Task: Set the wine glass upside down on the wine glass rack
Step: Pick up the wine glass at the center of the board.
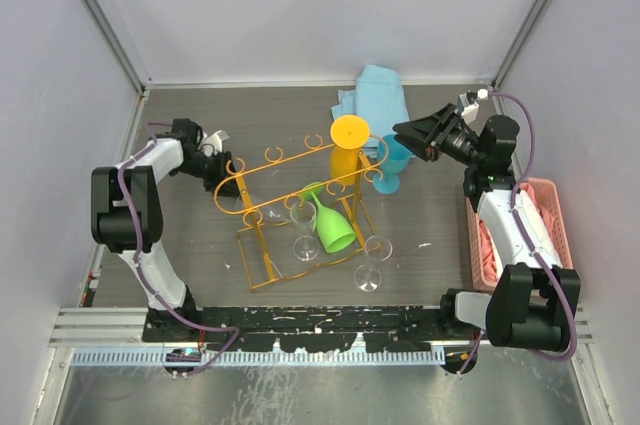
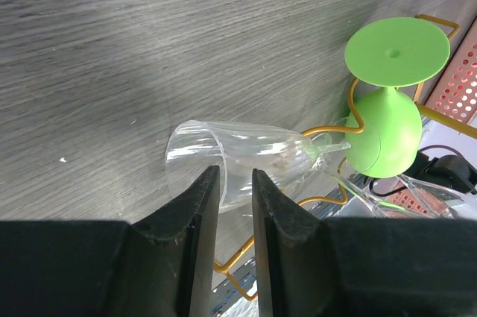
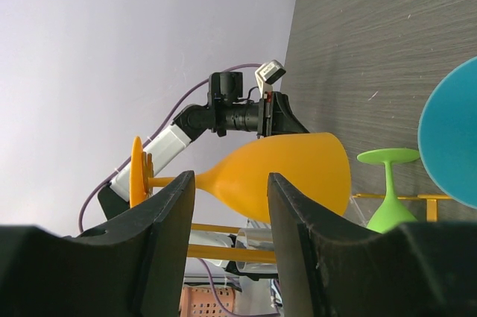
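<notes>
On the near side of the wine glass rack point(image 1: 270, 157), two clear glasses point(image 1: 303, 235) stand on the table and a green glass point(image 1: 333, 225) is already at the rail. The wine glass point(image 2: 238, 160) that seems to be the one in hand is just past them. It lies on its side on the table point(image 1: 200, 125) at the rack's left end. Its long axis runs left to right, with the open mouth pointing left and the stem pointing right into the rack wires, toward the green glass. The left gripper point(image 2: 235, 175) sits over the bowl near the rim, its jaws narrow. Whether they actually pinch the glass cannot be told. The step looks like the grasp. The next move calls for a firm hold on the bowl, then a lift. After that the glass must be turned mouth down and its stem slid into a free loop. Farther right, the right gripper point(image 3: 231, 183) stands partly open and empty, facing an orange glass point(image 1: 348, 135) and a blue glass point(image 1: 393, 160).
</notes>
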Available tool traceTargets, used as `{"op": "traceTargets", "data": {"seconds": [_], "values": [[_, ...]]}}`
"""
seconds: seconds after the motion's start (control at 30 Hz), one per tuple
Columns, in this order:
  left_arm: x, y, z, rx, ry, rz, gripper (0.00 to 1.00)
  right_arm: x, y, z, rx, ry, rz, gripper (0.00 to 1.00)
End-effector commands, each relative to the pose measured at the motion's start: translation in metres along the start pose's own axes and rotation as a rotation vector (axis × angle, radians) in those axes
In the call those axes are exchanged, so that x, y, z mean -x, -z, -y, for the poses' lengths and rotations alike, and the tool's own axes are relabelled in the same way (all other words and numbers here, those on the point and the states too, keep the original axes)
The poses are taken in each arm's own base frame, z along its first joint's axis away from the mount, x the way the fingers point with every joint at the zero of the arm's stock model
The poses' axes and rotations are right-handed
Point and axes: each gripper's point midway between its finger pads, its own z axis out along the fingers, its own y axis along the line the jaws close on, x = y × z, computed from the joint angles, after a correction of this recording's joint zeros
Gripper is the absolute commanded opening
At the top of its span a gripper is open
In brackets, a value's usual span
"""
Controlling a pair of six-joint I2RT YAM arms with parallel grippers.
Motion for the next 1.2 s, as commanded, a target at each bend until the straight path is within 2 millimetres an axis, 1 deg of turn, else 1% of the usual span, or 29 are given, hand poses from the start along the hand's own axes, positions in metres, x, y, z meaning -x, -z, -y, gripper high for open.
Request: {"op": "traceTargets", "data": {"seconds": [0.0, 0.3, 0.5, 0.57, 0.73, 0.8, 0.87, 0.97, 1.03, 1.17], "values": [[0.009, 0.013, 0.005, -0.010, -0.014, 0.043, 0.25, 0.000, 0.006, -0.022, 0.059, 0.078, 0.013, 0.50], [0.010, 0.013, 0.003, -0.033, 0.008, 0.039, 0.25, 0.001, 0.006, -0.022, 0.060, 0.081, 0.012, 0.50], [0.008, 0.005, 0.007, -0.099, 0.025, 0.020, 0.25, 0.000, 0.006, -0.021, 0.060, 0.080, 0.012, 0.50], [0.007, 0.001, 0.008, -0.128, 0.034, 0.011, 0.24, 0.000, 0.006, -0.021, 0.061, 0.082, 0.011, 0.50], [0.005, -0.004, 0.005, -0.137, 0.053, -0.006, 0.24, 0.000, 0.006, -0.023, 0.064, 0.088, 0.012, 0.50], [0.006, -0.004, 0.006, -0.148, 0.053, -0.006, 0.23, 0.000, 0.006, -0.023, 0.064, 0.090, 0.011, 0.50], [0.008, -0.003, 0.006, -0.146, 0.055, -0.007, 0.19, 0.000, 0.006, -0.022, 0.063, 0.089, 0.012, 0.50], [0.008, -0.001, 0.005, -0.156, 0.067, -0.007, 0.18, 0.000, 0.006, -0.022, 0.063, 0.088, 0.011, 0.50], [0.010, 0.001, 0.005, -0.173, 0.077, 0.001, 0.15, 0.000, 0.006, -0.022, 0.063, 0.088, 0.011, 0.50], [0.012, 0.002, 0.004, -0.187, 0.096, 0.000, 0.15, 0.000, 0.006, -0.023, 0.064, 0.090, 0.011, 0.50]]}}
